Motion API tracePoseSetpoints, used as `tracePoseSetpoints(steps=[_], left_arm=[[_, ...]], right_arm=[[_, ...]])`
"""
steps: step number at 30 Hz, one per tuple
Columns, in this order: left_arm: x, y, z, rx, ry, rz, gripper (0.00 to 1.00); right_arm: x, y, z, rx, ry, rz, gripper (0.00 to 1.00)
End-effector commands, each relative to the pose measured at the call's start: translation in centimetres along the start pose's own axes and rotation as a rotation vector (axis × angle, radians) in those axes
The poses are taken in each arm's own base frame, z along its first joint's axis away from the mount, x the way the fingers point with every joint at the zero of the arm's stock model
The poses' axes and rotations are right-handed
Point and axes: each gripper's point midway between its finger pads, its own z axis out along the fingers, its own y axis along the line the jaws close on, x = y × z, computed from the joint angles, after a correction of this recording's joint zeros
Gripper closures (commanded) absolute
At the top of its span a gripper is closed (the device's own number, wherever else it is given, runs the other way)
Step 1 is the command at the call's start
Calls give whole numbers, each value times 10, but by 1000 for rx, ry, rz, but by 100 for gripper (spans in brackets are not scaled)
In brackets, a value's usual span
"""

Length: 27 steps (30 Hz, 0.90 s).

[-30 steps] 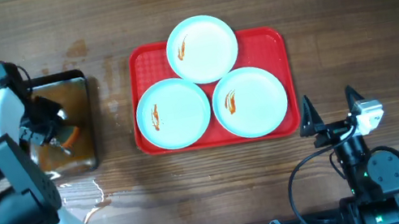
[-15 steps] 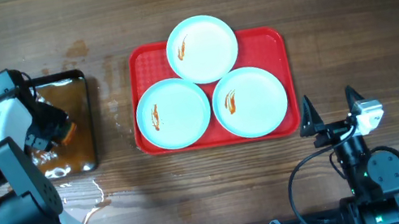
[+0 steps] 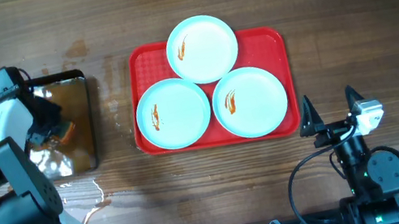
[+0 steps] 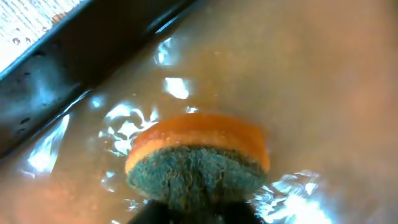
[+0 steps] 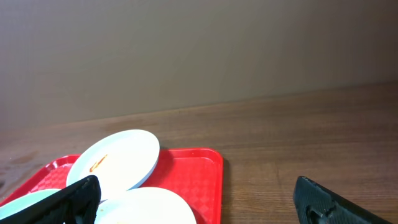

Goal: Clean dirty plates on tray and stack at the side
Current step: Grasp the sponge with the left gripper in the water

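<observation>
Three round white plates, each with an orange-red smear, sit on the red tray (image 3: 269,40): one at the back (image 3: 202,48), one front left (image 3: 173,113), one front right (image 3: 250,101). My left gripper (image 3: 55,131) is shut on an orange sponge with a green scouring face (image 4: 198,158) and holds it in the water of a black-rimmed metal pan (image 3: 78,117). My right gripper (image 3: 331,112) is open and empty, near the table's front right, just right of the tray. In the right wrist view the tray (image 5: 199,168) and the back plate (image 5: 115,159) show ahead of it.
The metal pan stands left of the tray and holds brownish water. Water is spilled on the wood (image 3: 83,197) in front of the pan. The bare wooden table (image 3: 347,12) lies right of the tray.
My left gripper has shifted slightly within the pan with the sponge, first toward the front, then a little back. The right arm and the plates have not moved.
</observation>
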Motion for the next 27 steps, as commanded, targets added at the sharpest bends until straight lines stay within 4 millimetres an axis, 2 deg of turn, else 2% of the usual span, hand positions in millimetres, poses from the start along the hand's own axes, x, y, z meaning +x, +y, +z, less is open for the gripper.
tracePoseSetpoints(steps=[1, 2, 3, 4, 5, 7, 13, 16, 18, 20, 25, 26, 27], left_arm=[[-5, 2, -3, -2, -30, -2, 96], [-6, 1, -3, 0, -33, -3, 95], [-6, 1, -3, 0, -34, -3, 71], [-6, 1, -3, 0, -33, -3, 19], [-6, 1, -3, 0, -34, -3, 0], [-5, 2, -3, -2, -29, -3, 0], [15, 13, -4, -43, 56, 8, 0], [32, 4, -5, 17, 141, 7, 7], [47, -4, -9, 73, 220, 2, 7], [54, -6, -10, 89, 256, 0, 7], [54, -4, -10, 78, 252, 1, 28], [54, -3, -10, 74, 250, 1, 36], [53, -2, -10, 66, 245, 2, 48]], right_arm=[[-2, -4, 0, 19, -10, -17, 0], [-2, -4, 0, 19, -10, -17, 0], [-2, -4, 0, 19, -10, -17, 0], [-2, -4, 0, 19, -10, -17, 0], [-2, -4, 0, 19, -10, -17, 0], [-2, -4, 0, 19, -10, -17, 0], [-2, -4, 0, 19, -10, -17, 0], [-2, -4, 0, 19, -10, -17, 0], [-2, -4, 0, 19, -10, -17, 0], [-2, -4, 0, 19, -10, -17, 0], [-2, -4, 0, 19, -10, -17, 0], [-2, -4, 0, 19, -10, -17, 0], [-2, -4, 0, 19, -10, -17, 0]])
